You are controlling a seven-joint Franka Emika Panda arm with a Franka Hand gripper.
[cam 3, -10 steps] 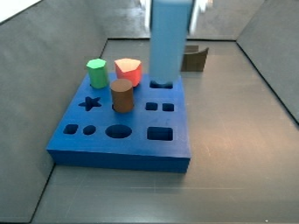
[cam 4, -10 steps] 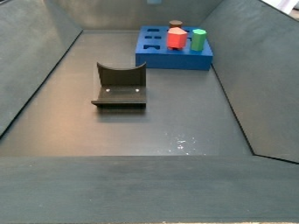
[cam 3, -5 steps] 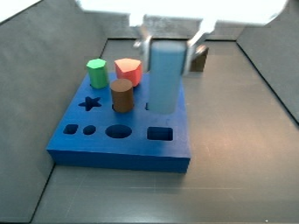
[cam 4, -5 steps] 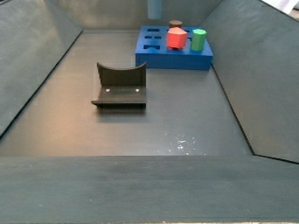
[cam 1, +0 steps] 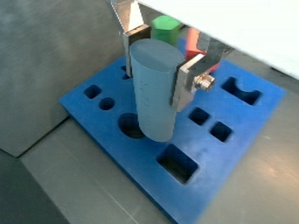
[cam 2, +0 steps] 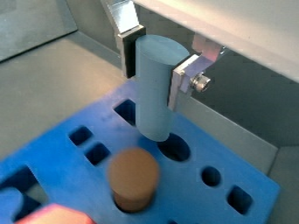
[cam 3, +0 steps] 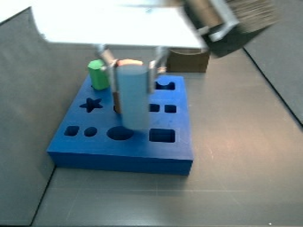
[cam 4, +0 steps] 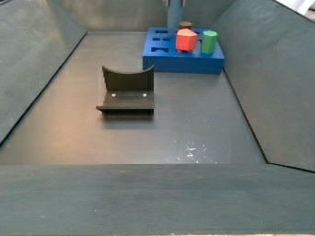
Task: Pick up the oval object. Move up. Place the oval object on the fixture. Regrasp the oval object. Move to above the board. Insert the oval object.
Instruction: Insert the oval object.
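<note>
— Gripper?
— Gripper (cam 1: 156,54) was above the board (cam 1: 176,188), clamped on the oval object (cam 1: 153,92), held upright.
— Peg's lower end?
— Close by the oval hole, just beside the brown cylinder (cam 2: 135,178). Fixture (cam 4: 124,91) sat well apart.

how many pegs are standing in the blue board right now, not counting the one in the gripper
3: the green peg, the red peg beside it and the brown cylinder. The gripper holds the oval object; none seems hidden.
</note>
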